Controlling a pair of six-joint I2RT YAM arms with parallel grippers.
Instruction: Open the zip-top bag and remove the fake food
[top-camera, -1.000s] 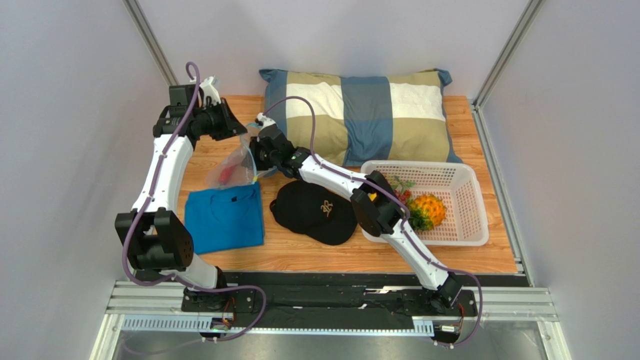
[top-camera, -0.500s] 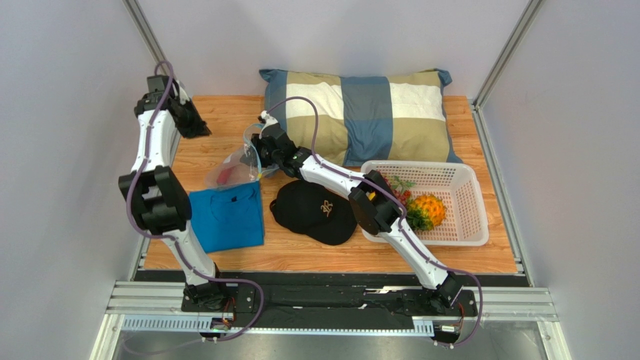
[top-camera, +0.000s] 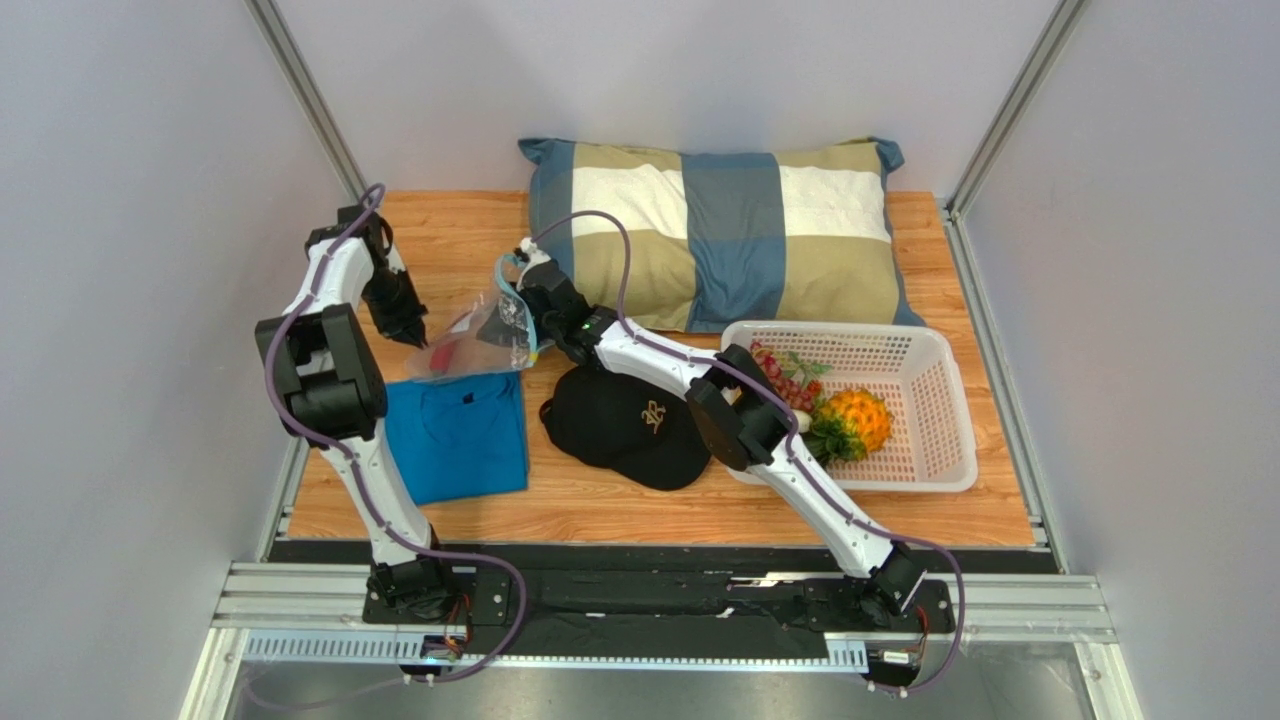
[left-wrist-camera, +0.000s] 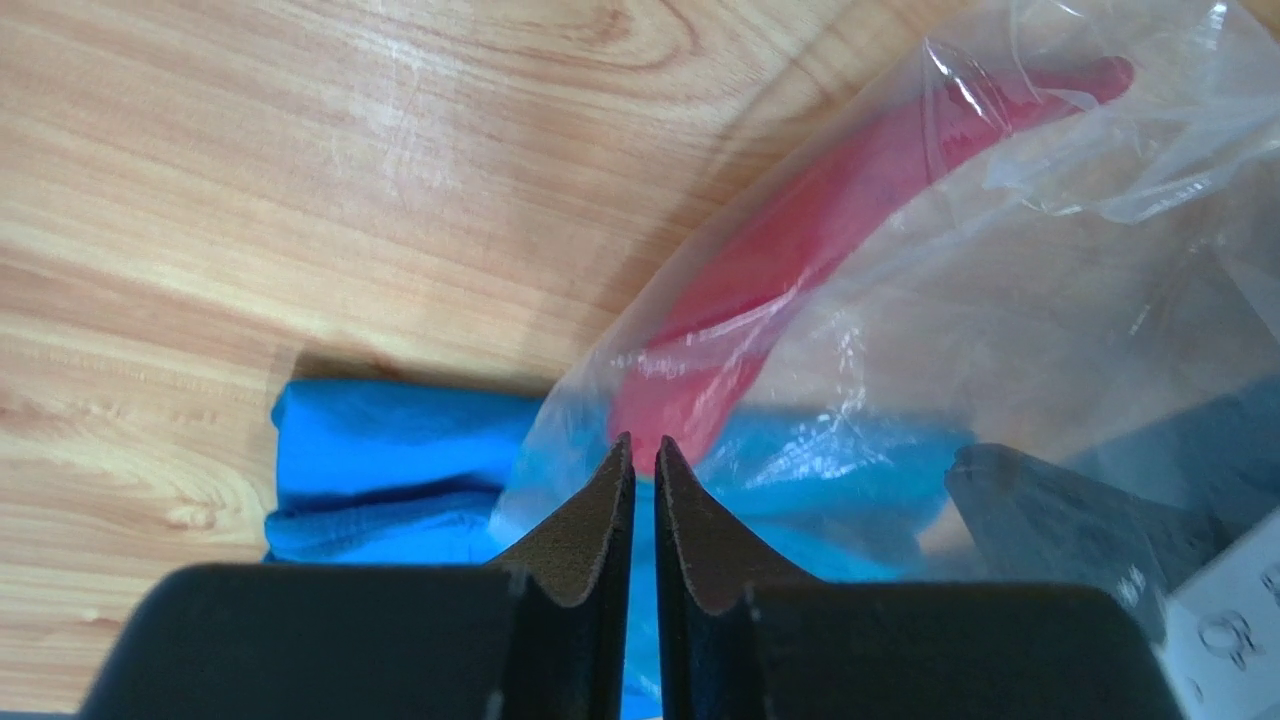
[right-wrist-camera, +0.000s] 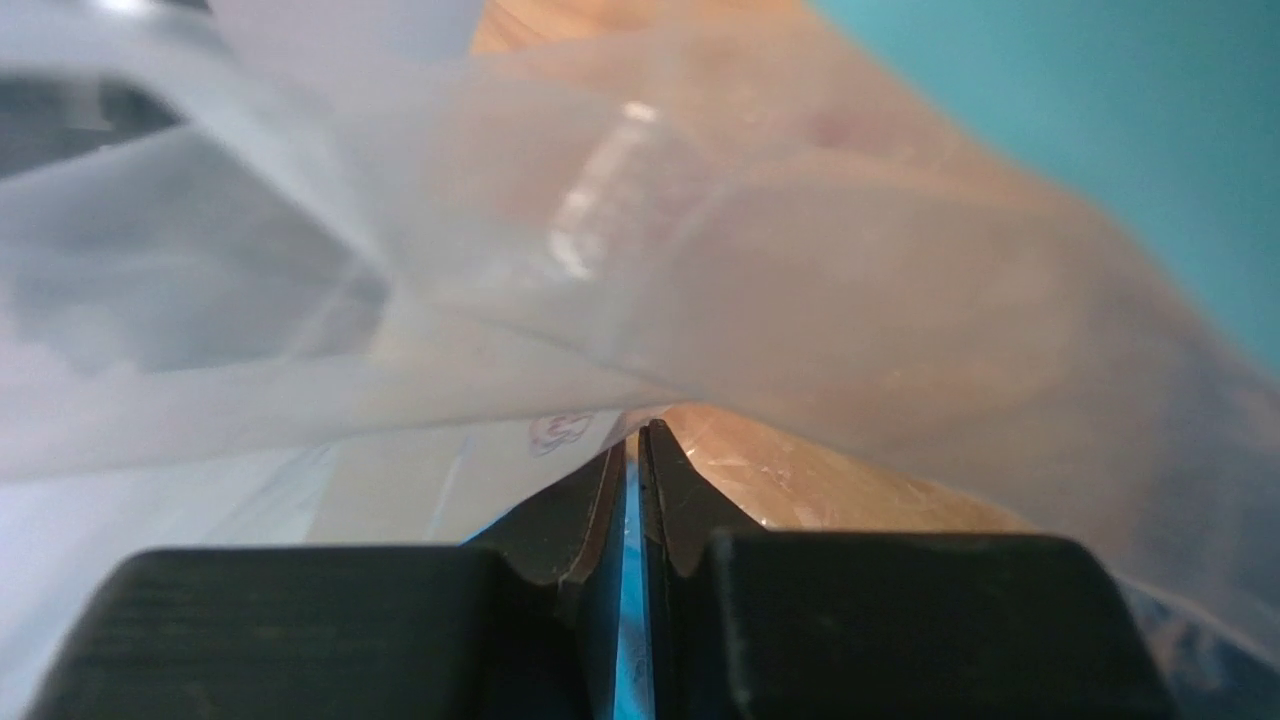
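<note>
Top external view shows me the clear floppy zip-top bag (top-camera: 478, 338) on the wooden table (top-camera: 451, 225), its lower edge over the folded blue shirt (top-camera: 451, 435), with a red plastic chili (top-camera: 439, 357) inside. My right gripper (right-wrist-camera: 637, 438) pinches the bag's teal-blue zip strip (top-camera: 511, 300), holding the mouth raised. My left gripper (left-wrist-camera: 639, 447) has its jaws pressed nearly together at the bag's corner, and I cannot tell whether any film is caught between them.

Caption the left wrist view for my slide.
Left tool, jaws nearly shut, at the edge of the zip-top bag holding a red chili, blue shirt beneath.
</note>
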